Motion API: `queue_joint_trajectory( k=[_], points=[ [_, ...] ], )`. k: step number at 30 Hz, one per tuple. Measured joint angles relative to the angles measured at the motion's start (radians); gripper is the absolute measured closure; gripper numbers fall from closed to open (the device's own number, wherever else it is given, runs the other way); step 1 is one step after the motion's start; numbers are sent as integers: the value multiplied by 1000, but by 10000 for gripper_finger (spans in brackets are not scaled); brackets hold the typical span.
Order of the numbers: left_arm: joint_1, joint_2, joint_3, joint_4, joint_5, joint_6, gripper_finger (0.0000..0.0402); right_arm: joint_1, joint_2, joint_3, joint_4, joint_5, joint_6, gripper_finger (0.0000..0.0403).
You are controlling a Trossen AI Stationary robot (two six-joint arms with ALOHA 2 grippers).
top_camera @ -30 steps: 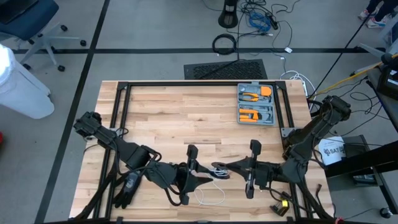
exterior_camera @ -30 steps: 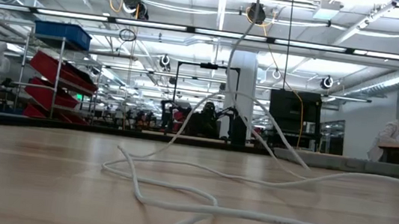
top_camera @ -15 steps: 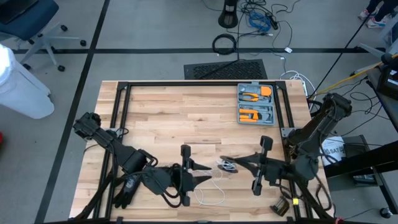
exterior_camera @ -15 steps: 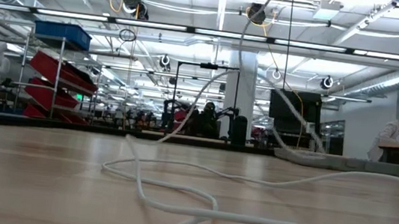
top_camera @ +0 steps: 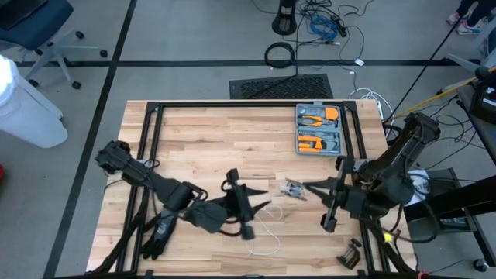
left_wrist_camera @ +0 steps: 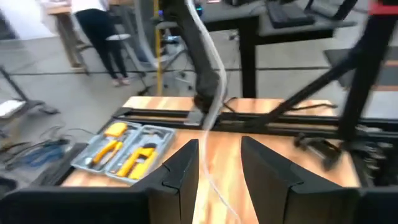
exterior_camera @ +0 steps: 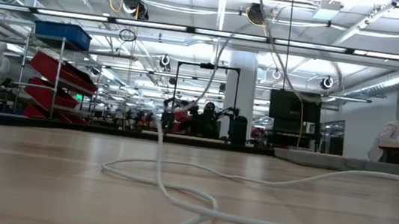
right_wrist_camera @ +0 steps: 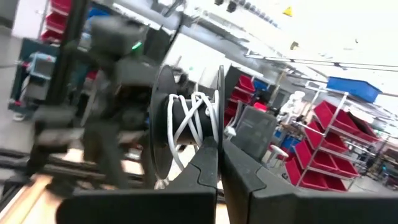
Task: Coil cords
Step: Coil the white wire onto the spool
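Observation:
The white cord [top_camera: 265, 239] lies in slack loops [exterior_camera: 174, 200] on the table near the front. One strand rises from them [exterior_camera: 161, 134]. In the left wrist view the cord [left_wrist_camera: 210, 106] runs up through the gap of my left gripper [left_wrist_camera: 219, 142] toward a small black spool [top_camera: 292, 188]. That spool carries several white turns [right_wrist_camera: 193, 121]. My left gripper [top_camera: 263, 203] stands open above the loops, pointing at the table's right edge. My right gripper [top_camera: 304, 187] faces it and is shut on the spool. My left gripper has the cord [left_wrist_camera: 208, 180] passing between its open fingers, close to one finger [left_wrist_camera: 186, 168]; whether it touches, I cannot tell. My right gripper [right_wrist_camera: 219, 149] pinches the rim of one spool flange [right_wrist_camera: 220, 127] between its two fingertips. It comes about level from the table's right side. The spool hangs clear of the table.
A grey case of orange tools [top_camera: 318, 129] sits at the far right of the table, also in the left wrist view as the grey case [left_wrist_camera: 121, 152]. A black frame [top_camera: 147, 124] runs along the table's edges. A small dark part [top_camera: 349, 254] lies at the front right corner.
My right gripper has carried the spool toward the table's right and far edges and a little up. My left gripper has swung to point more toward the table's far side and stayed near its place. The cord's rising strand now stands steeper, and the strand that lay toward the right has lifted away.

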Motion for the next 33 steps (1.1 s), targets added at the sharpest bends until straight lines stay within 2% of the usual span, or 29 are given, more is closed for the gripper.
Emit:
queue_joint_trajectory(
  k=[10,15,19,33],
  points=[
    [34,122,0,149,-11,207,276,21,-12,0,-22,11,-16,403],
    [48,134,0,154,-11,205,276,46,-12,0,-27,101,-28,403],
    [48,133,0,156,-11,205,276,63,-12,0,-29,131,-34,403],
    [36,116,0,157,-9,182,276,97,-12,0,-7,140,-32,403]
  ],
)
